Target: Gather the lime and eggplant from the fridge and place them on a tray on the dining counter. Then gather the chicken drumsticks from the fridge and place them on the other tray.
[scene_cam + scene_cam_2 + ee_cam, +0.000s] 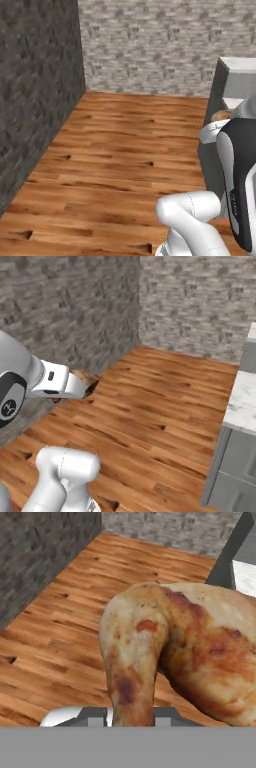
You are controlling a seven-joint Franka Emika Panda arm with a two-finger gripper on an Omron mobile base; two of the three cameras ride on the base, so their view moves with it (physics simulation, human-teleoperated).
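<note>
One chicken drumstick (170, 657) is hanging in the jaws as I am watching from the hand view, its narrow bone end running down between the two dark finger tips while the fat roasted end is bulging out ahead of them. The jaws are pinching that thin end, closed as far as the meat is letting them. In the right base view the same brown piece (86, 381) is showing just past the end of the white forearm, held out over the wooden floor (160, 416).

I am judging this as the carry leg, fridge to dining worktop; no tray is showing anywhere, so the drop is not yet near.

Risks I am noting:
- The grip is sitting on the slim end, so the heavy end is levering on it. Any sharp swing of the arm or jolt of the base could be rotating the drumstick in the jaws, or sliding it out onto the floor.
- A grey-fronted worktop (242, 401) with a pale marbled top is standing to the right, near the travel path. A wide turn could be clipping the bulging end against its edge.
- The dark stone wall (65, 311) is close on the left, leaving little room for the extended arm.
- The meat is blocking much of the hand view, so lining up over a tray later may be going half blind.
</note>
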